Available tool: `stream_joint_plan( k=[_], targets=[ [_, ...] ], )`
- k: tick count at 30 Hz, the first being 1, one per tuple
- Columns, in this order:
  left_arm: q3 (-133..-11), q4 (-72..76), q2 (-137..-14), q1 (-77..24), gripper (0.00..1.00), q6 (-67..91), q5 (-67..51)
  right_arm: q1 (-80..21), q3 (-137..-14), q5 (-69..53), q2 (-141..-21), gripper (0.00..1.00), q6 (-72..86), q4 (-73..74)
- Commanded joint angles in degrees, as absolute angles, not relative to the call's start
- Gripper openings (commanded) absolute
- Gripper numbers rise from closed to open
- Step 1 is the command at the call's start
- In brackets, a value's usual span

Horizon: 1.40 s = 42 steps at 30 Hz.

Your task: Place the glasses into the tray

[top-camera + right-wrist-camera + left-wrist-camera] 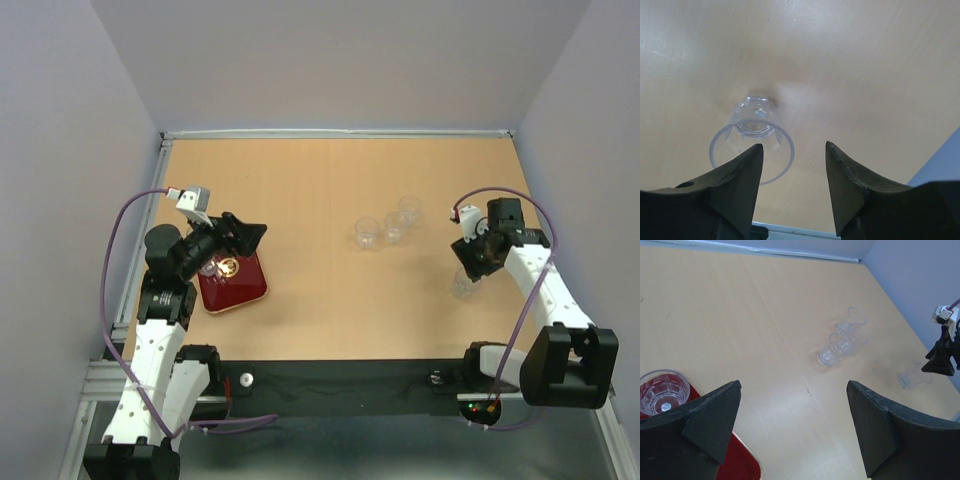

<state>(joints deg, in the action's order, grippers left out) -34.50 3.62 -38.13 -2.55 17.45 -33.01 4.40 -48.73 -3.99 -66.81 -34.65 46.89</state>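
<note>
The dark red tray (243, 290) lies at the table's left, partly under my left arm; its corner shows in the left wrist view (740, 467). More than one clear glass (662, 391) stands on it. My left gripper (250, 235) is open and empty above the tray's far right side. Three glasses (388, 227) cluster at mid-table, also seen in the left wrist view (842, 340). A lone glass (463, 284) stands upright under my right gripper (475, 268), which is open; in the right wrist view the glass (752, 142) sits left of the gap, beside the left finger (735, 175).
Grey walls enclose the table on three sides. A black strip with the arm bases (340, 385) runs along the near edge. The right arm (945, 347) shows at the right of the left wrist view.
</note>
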Motion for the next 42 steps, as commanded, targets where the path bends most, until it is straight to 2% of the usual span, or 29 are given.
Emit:
stream_joint_plan(
  k=[1, 7, 13, 14, 18, 24, 26, 27, 33, 38, 40, 42],
  targets=[
    [-34.10, 6.24, -37.44, -2.81, 0.99, 17.49, -34.72, 5.62, -49.22, -2.99, -68.29, 0.55, -33.75, 43.60],
    [-33.93, 6.59, -37.44, -2.81, 0.99, 17.84, -35.51, 6.68, -47.64, -5.62, -70.75, 0.42, -33.75, 42.28],
    [-32.26, 9.84, -37.26, -2.81, 0.99, 22.58, -39.36, 6.77, -47.20, -9.48, -70.76, 0.20, -33.49, 42.01],
    [-31.99, 11.32, -37.87, -2.81, 0.99, 22.94, -40.51, 6.77, -47.11, -11.32, -70.49, 0.14, -33.49, 42.01],
    [-31.03, 14.41, -39.63, -2.81, 0.99, 24.52, -45.08, 6.77, -47.28, -15.10, -69.87, 0.01, -33.57, 42.01],
    [-31.20, 17.05, -42.97, -4.47, 0.93, 30.84, -47.99, 6.51, -49.83, -25.98, -67.76, 0.00, -31.47, 42.54],
    [-31.55, 17.57, -43.68, -7.10, 0.93, 32.77, -45.37, 4.93, -52.02, -28.12, -67.85, 0.00, -29.36, 42.89],
    [-31.90, 17.67, -44.29, -11.82, 0.91, 34.26, -43.26, 2.40, -52.64, -28.21, -67.94, 0.00, -28.49, 42.80],
    [-34.89, 15.83, -50.00, -31.07, 0.84, 40.68, -24.90, -11.31, -57.39, -17.87, -69.87, 0.00, -18.91, 37.98],
    [-41.12, 9.68, -57.55, -42.17, 0.80, 43.76, -8.55, -20.99, -61.25, -8.89, -72.95, 0.00, -13.63, 36.83],
    [-45.25, 5.29, -62.47, -46.82, 0.77, 45.69, -2.33, -24.95, -62.49, -5.63, -73.65, 0.01, -11.35, 36.21],
    [-48.84, 2.30, -67.20, -49.29, 0.70, 48.50, 1.73, -27.41, -63.01, -3.00, -74.79, 0.00, -9.85, 35.07]
  ],
)
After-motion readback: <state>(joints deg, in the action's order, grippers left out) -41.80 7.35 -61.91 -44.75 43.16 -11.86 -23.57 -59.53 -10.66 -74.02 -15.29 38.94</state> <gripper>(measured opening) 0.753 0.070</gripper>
